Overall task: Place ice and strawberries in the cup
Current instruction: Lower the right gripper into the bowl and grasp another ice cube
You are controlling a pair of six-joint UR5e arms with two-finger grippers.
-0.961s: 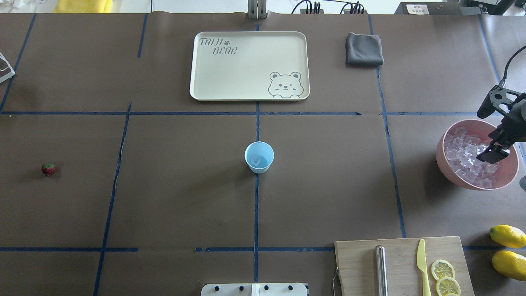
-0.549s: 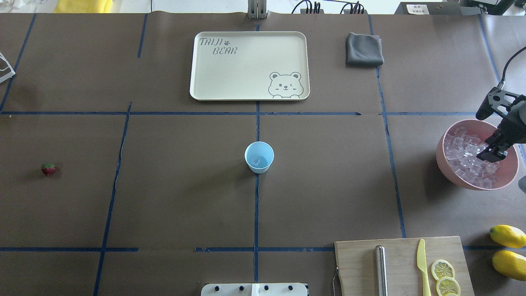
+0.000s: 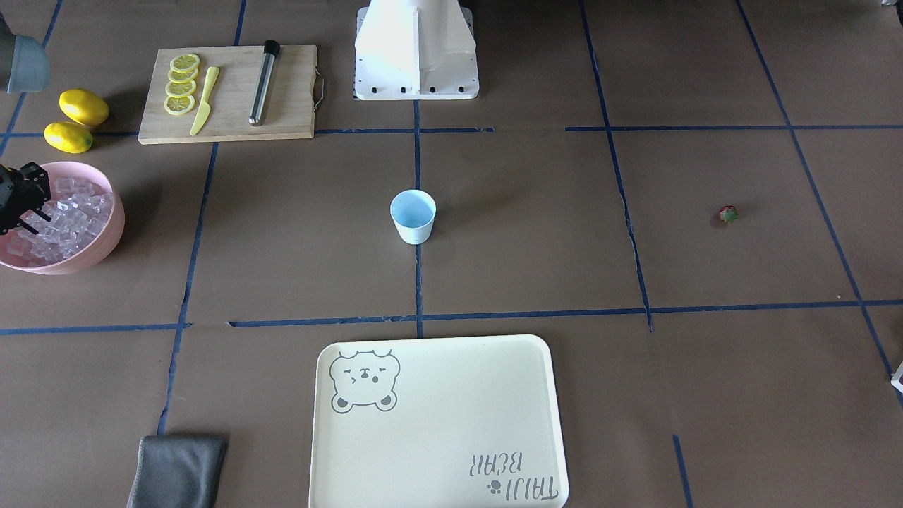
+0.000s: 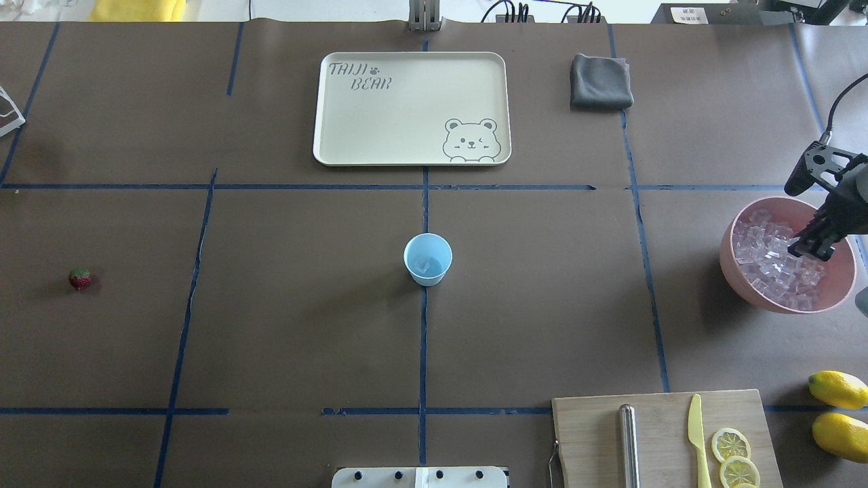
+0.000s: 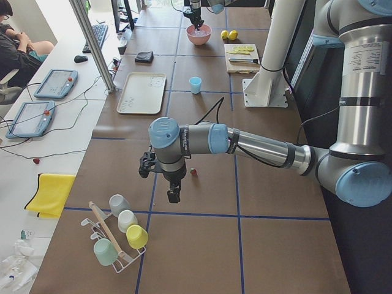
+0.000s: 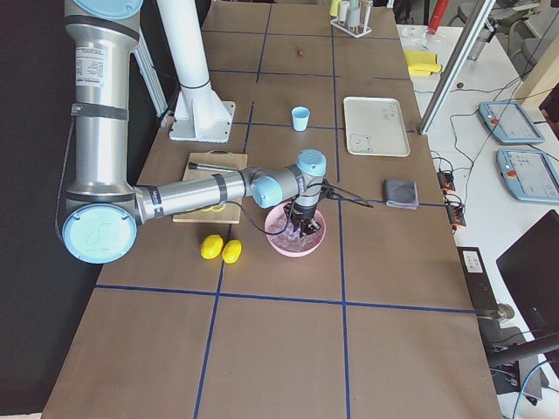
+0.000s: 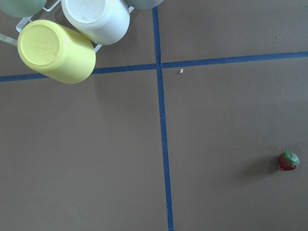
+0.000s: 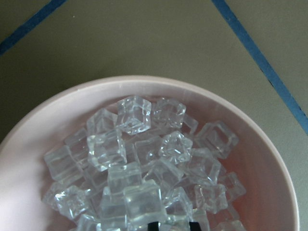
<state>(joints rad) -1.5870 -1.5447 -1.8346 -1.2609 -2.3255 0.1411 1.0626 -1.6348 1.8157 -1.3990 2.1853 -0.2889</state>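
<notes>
The light-blue cup (image 4: 428,259) stands at the table's middle, with one ice cube showing inside it. The ice (image 4: 766,261) fills a pink bowl (image 4: 727,266) at the right edge. My right gripper (image 4: 814,249) is lowered into that pile. In the right wrist view its dark fingertips (image 8: 154,225) sit about a cube's width apart, with ice (image 8: 144,202) between them. The strawberry (image 4: 80,278) lies alone at the far left. My left gripper (image 5: 174,196) hangs beside the strawberry (image 5: 193,172). I cannot tell whether the left gripper is open or shut.
A cream tray (image 4: 325,135) and a grey cloth (image 4: 601,81) lie at the back. A cutting board (image 4: 590,434) with a rod, a yellow knife and lemon slices sits front right, next to two lemons (image 4: 838,389). A rack of cups (image 5: 119,236) is at the left end.
My right gripper is still down in the ice, and its fingers look closer together. Nothing else has moved.
</notes>
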